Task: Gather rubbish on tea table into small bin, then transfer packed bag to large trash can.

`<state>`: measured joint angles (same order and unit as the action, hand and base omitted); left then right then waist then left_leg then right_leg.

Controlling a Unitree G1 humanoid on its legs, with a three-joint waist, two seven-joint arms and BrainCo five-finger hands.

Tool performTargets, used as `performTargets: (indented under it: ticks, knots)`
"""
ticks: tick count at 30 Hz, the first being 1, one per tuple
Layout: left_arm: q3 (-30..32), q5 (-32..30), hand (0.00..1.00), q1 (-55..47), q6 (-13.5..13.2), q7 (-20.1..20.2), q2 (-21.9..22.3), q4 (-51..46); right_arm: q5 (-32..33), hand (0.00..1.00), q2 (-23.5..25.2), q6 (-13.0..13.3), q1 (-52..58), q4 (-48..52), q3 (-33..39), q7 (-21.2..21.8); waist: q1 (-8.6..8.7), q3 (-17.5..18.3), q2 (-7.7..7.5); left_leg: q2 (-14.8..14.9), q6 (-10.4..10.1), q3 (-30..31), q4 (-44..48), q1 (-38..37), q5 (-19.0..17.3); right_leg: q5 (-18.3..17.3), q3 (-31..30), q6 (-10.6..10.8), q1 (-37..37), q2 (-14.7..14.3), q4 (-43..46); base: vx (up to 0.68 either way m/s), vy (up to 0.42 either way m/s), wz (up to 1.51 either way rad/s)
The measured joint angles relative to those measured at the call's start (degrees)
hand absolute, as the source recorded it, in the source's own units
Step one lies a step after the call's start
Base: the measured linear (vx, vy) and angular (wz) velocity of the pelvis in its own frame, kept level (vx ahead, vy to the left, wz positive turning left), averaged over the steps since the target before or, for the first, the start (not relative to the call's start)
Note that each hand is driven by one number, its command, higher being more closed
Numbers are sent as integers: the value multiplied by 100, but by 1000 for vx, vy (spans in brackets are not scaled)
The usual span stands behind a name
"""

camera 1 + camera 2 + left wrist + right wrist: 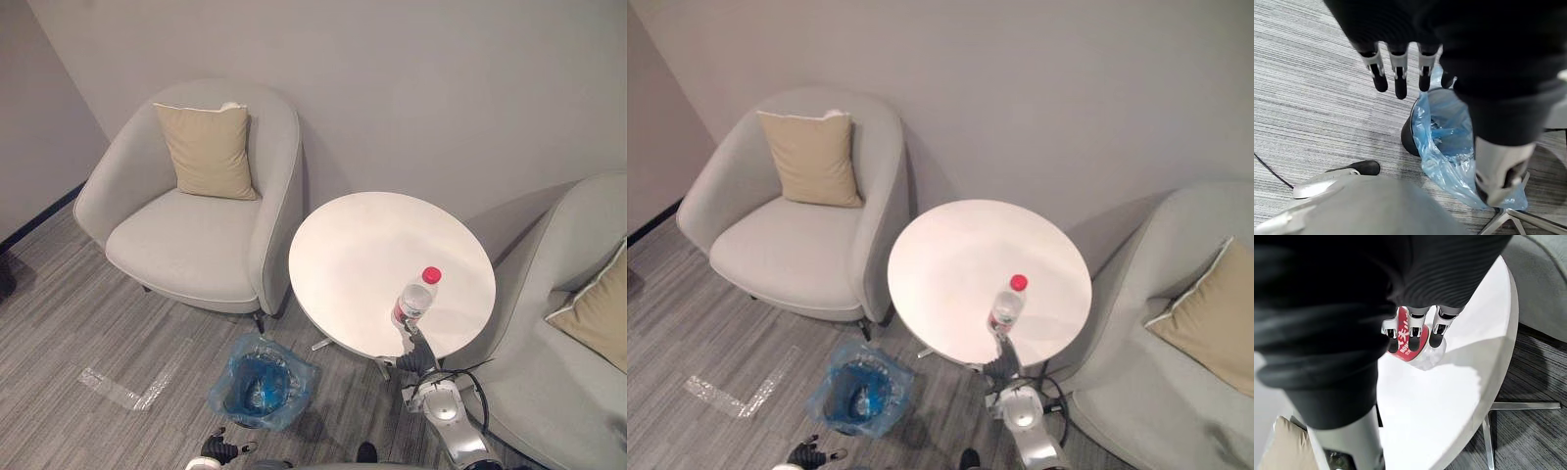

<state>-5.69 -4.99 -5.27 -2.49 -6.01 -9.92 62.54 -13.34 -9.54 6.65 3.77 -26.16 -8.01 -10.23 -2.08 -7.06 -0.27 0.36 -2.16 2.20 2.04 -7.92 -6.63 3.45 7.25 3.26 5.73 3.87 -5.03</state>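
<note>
One red-capped plastic bottle (415, 299) stands upright near the lower right edge of the round white tea table (353, 235). My right hand (419, 354) reaches it, fingers (1411, 338) straight against its label, thumb apart. My left hand (1399, 73) hangs with straight fingers beside the blue-bagged small bin (260, 382) at lower left.
</note>
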Motion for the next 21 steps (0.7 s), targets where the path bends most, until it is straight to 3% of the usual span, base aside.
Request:
performTargets:
  ticks: [21]
  knots:
    - [10, -76, 0, -2, 14, -6, -6, -2, 44, 0, 249, -58, 87, 75, 951, -575, 2, -19, -21, 9, 6, -103, -179, -43, 77, 1, -112, 0, -45, -3, -2, -35, -7, -2]
